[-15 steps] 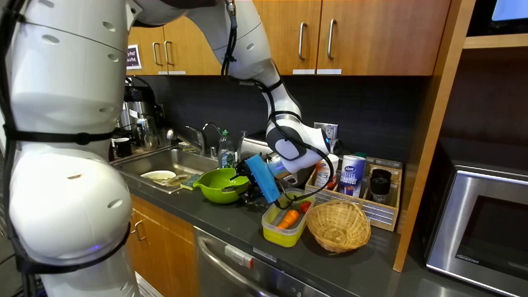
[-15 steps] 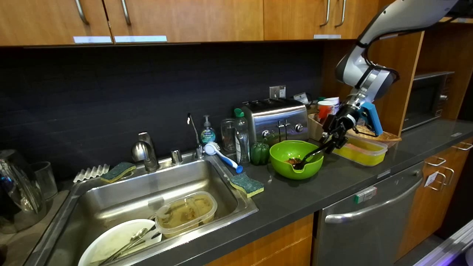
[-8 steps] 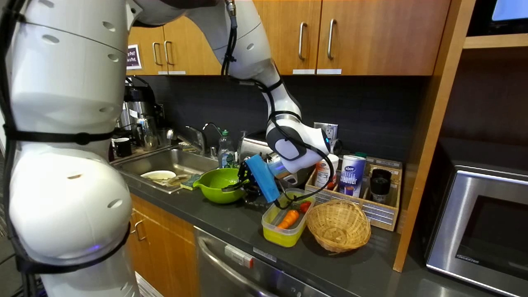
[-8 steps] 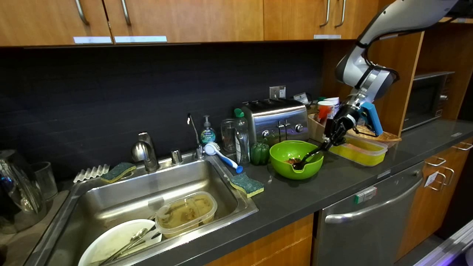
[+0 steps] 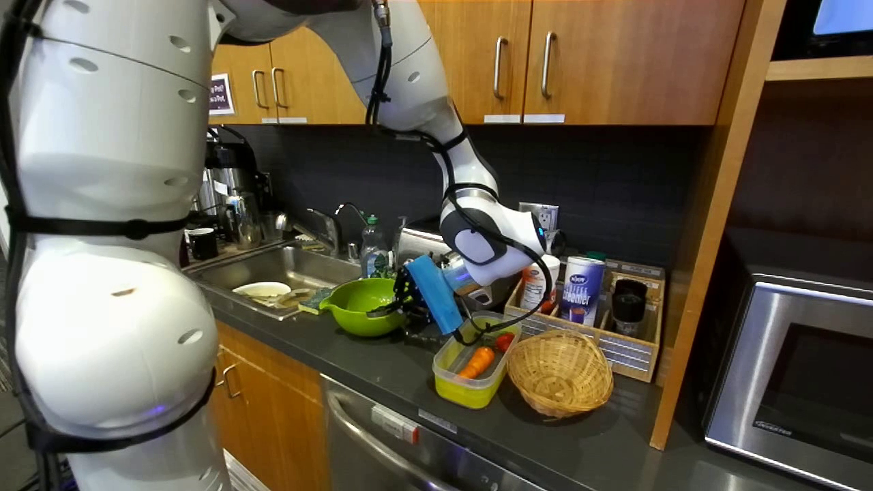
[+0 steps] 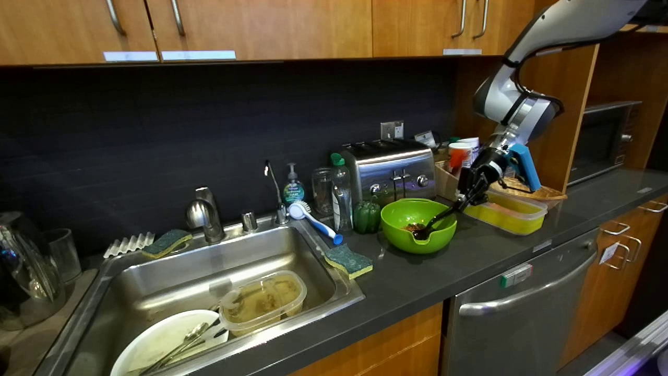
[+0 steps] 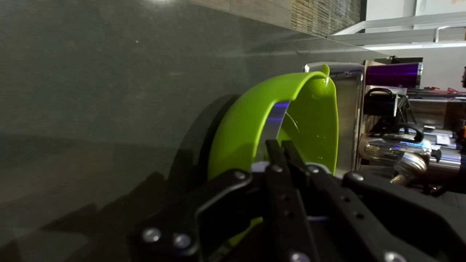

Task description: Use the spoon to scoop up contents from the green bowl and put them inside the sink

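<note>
Currently | jaws narrow, gripping spoon (image 6: 442, 214) across green bowl (image 6: 404, 241) rim | countertop (image 6: 402, 282) between bowl and front edge

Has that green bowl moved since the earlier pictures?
No: in both exterior views, the green bowl sits in the same spot, right of the sink, with no visible shift.

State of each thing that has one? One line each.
claw: shut, seemingly on the spoon
spoon: head down in the green bowl, handle over the rim
green bowl: upright, holding reddish-brown bits
sink: holding white dish, cutlery, clear container
faucet: no water visibly running
lime container: open, carrot inside
soap bottle: upright
upper cabinets: shut
dishwasher: shut
microwave: shut
</note>
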`<state>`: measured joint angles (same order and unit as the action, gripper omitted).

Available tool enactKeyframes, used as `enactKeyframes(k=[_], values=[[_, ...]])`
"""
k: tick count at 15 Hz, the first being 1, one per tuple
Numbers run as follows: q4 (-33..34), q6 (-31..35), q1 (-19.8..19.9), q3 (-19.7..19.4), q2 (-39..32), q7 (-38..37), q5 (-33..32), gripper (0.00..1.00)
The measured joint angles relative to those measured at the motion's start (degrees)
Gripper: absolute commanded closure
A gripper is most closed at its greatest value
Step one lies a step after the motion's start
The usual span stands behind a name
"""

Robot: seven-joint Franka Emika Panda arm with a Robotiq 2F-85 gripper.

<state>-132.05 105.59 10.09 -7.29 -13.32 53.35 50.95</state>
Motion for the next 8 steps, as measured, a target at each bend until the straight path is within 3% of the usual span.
enactKeyframes(k=[8], values=[[-0.86, 3.57, -1.23, 0.37, 3.21, -1.42, 0.00, 0.99]])
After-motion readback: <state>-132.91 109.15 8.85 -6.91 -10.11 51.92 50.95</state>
